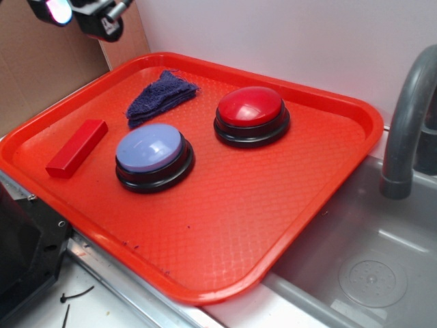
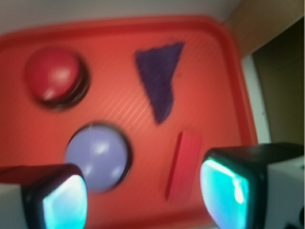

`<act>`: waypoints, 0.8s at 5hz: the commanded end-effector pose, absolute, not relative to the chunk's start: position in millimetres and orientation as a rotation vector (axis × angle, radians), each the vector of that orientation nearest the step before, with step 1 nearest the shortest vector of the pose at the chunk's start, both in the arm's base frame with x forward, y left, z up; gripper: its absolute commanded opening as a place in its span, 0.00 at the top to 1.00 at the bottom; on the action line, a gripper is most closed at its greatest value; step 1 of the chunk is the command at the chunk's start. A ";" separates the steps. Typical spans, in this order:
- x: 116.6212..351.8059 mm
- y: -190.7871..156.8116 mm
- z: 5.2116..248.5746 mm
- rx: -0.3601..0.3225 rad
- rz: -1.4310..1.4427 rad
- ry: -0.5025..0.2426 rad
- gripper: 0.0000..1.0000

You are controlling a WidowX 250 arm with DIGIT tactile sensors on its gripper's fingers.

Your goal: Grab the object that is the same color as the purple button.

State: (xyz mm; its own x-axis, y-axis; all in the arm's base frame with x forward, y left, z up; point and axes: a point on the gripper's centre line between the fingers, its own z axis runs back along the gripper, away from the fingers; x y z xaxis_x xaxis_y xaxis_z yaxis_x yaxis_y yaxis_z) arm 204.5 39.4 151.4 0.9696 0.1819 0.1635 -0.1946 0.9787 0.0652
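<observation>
A red tray (image 1: 328, 171) is sitting beside a grey sink (image 1: 382, 273) with a grey faucet (image 1: 406, 130). The purple cloth (image 1: 160, 96) is lying flat near the tray's far edge, nothing touching it. Near it are sitting a red block (image 1: 77, 147), the purple button (image 1: 151, 154) and a red button (image 1: 250, 113), all apart from one another. The gripper (image 2: 147, 195) is hovering high above the tray, released and grasping nothing, its lit fingers (image 2: 228, 191) spread wide. In the exterior view it is mostly cut off at the top corner; the wrist view is blurring.
</observation>
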 end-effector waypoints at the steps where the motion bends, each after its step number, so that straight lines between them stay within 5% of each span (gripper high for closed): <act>1: 248.5 70.5 115.2 0.139 0.295 -0.234 0.00; 2: 269.2 78.4 87.4 0.112 0.324 -0.306 0.00; 3: 281.8 86.6 65.2 0.134 0.339 -0.283 0.00; 4: 294.4 91.0 43.9 0.038 0.311 -0.284 0.00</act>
State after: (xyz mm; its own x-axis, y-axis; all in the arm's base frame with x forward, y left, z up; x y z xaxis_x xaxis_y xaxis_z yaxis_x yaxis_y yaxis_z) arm 284.3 79.9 26.9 0.9310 0.2908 0.2206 -0.2976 0.9547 -0.0025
